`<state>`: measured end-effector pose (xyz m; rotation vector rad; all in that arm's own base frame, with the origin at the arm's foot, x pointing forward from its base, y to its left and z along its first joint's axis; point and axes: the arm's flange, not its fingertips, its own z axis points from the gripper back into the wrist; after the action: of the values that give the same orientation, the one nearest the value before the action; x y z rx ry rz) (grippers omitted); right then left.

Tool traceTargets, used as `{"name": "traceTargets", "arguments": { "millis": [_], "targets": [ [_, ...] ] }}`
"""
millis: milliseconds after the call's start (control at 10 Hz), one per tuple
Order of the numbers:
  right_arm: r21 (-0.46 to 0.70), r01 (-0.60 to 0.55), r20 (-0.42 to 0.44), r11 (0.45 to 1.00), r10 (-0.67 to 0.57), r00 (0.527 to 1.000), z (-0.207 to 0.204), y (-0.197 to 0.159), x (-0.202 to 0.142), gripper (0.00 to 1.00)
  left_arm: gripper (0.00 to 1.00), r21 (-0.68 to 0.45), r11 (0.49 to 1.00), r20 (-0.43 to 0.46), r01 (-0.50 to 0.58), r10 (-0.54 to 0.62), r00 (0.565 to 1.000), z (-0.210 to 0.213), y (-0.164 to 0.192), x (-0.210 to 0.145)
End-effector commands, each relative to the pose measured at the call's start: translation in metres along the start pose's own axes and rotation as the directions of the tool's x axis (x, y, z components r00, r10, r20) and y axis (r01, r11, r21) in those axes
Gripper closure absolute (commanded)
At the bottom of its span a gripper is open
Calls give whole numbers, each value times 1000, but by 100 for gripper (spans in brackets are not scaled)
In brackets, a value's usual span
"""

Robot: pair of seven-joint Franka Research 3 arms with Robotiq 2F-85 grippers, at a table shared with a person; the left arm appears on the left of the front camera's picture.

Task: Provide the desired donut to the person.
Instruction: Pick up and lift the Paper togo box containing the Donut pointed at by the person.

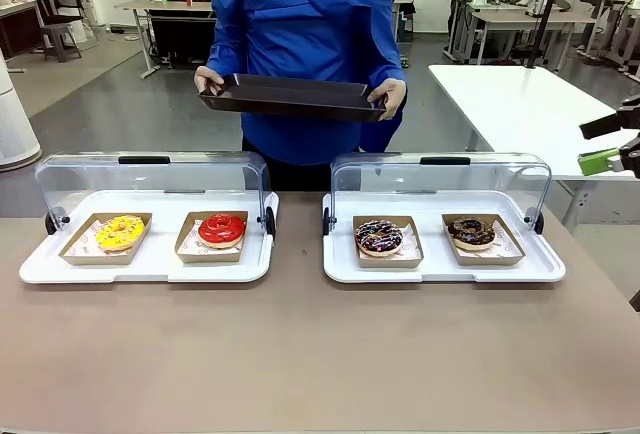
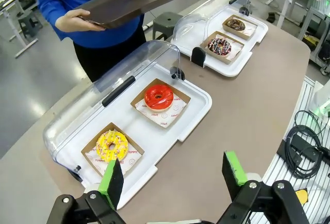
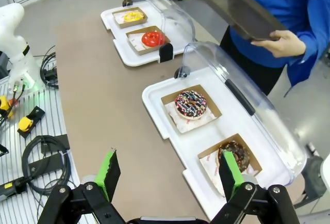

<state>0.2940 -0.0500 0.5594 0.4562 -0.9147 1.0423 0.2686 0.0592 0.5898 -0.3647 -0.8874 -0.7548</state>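
Across the table the person (image 1: 300, 44) in a blue jacket holds a dark tray (image 1: 290, 96) level in both hands. The left white display tray (image 1: 150, 269) carries a yellow donut (image 1: 120, 231) and a red donut (image 1: 221, 229). A sprinkled chocolate donut (image 1: 379, 237) and a dark chocolate donut (image 1: 471, 232) lie in the right display tray (image 1: 440, 272). Nothing marks which donut is desired. My left gripper (image 2: 173, 175) hangs open above the table near the yellow donut (image 2: 112, 145). My right gripper (image 3: 169, 175) is open too, high beside the dark chocolate donut (image 3: 234, 154), and sits at the front view's right edge (image 1: 603, 144).
Both clear lids (image 1: 150, 179) (image 1: 440, 179) are swung up behind the donuts. Each donut rests in a brown paper boat. Bare brown tabletop (image 1: 300, 354) lies in front of the trays. Cables (image 2: 301, 146) (image 3: 41, 157) lie off the table's near side. A white table (image 1: 530, 104) stands back right.
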Motion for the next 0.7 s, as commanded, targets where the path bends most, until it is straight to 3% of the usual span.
{"name": "traceTargets", "arguments": {
  "millis": [0, 100, 200, 300, 600],
  "targets": [
    [-13, -33, 34, 999, 33, 999, -8, 11, -7, 0, 0, 19, 1000, 43, 16, -17, 999, -49, -61, -77],
    [-28, -39, 43, 999, 40, 998, -9, 11, -7, 0, 0, 25, 1000, 47, 17, -18, 999, -48, -62, -77],
    [-4, -76, 1, 997, 76, 997, -21, 17, -5, 0, 0, -3, 999, 49, 50, -50, 998, -52, -64, -73],
    [-8, -15, 10, 1000, 15, 1000, 2, 0, 2, 0, 0, 6, 1000, 5, 1, -1, 1000, 1, 0, 1],
    [-8, -15, 10, 1000, 15, 1000, 2, 0, 2, 0, 0, 6, 1000, 5, 1, -1, 1000, 1, 0, 1]
  ]
}}
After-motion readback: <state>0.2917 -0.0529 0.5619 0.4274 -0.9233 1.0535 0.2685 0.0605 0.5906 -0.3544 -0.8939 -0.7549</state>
